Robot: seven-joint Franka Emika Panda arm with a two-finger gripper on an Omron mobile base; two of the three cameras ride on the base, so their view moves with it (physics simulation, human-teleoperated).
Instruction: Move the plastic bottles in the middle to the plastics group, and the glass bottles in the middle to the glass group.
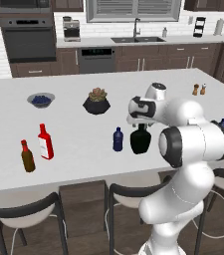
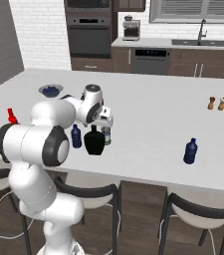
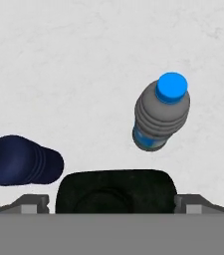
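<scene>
The gripper (image 3: 111,201) hangs directly above the squat black glass bottle (image 3: 116,191), its fingertips (image 3: 34,203) spread wide to either side of the body and touching nothing. The navy plastic bottle (image 3: 21,160) stands just beside it and the clear blue-capped bottle (image 3: 162,117) near, so a descending finger could knock either over. Across the bench (image 1: 73,134), the red bottle (image 1: 45,142) and brown bottle (image 1: 27,156) wait; the lone navy bottle (image 2: 190,151) stands well apart. No label writing is legible.
</scene>
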